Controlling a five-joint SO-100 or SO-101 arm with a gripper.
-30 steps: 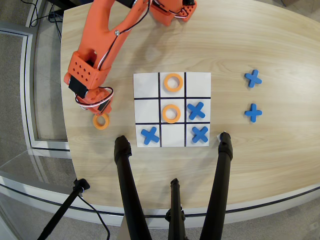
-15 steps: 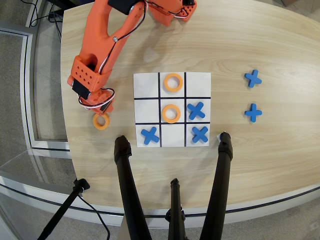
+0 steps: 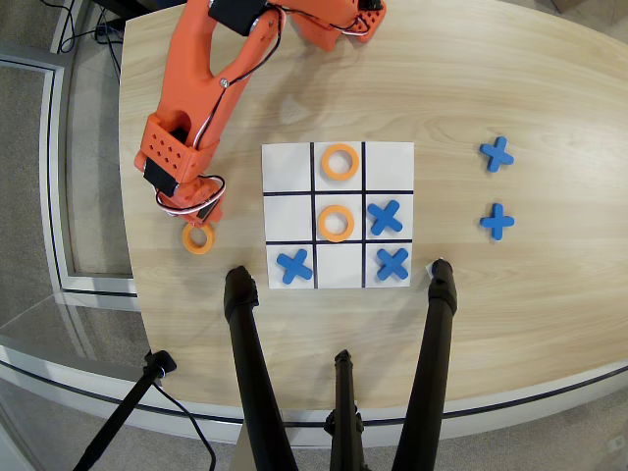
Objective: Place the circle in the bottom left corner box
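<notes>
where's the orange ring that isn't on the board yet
In the overhead view the loose orange ring lies on the wooden table left of the white board, just below the gripper.

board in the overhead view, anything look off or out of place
One oddity: the bottom left cell of the board in the overhead view already holds a blue cross. Pieces sit squarely in their cells; a loose orange ring lies off the board beside the arm.

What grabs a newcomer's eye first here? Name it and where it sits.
The orange arm reaches down the left of the table, its claw over an orange ring lying off the board. The white nine-cell board sits mid-table, with two rings in its centre column and three blue crosses.
</notes>
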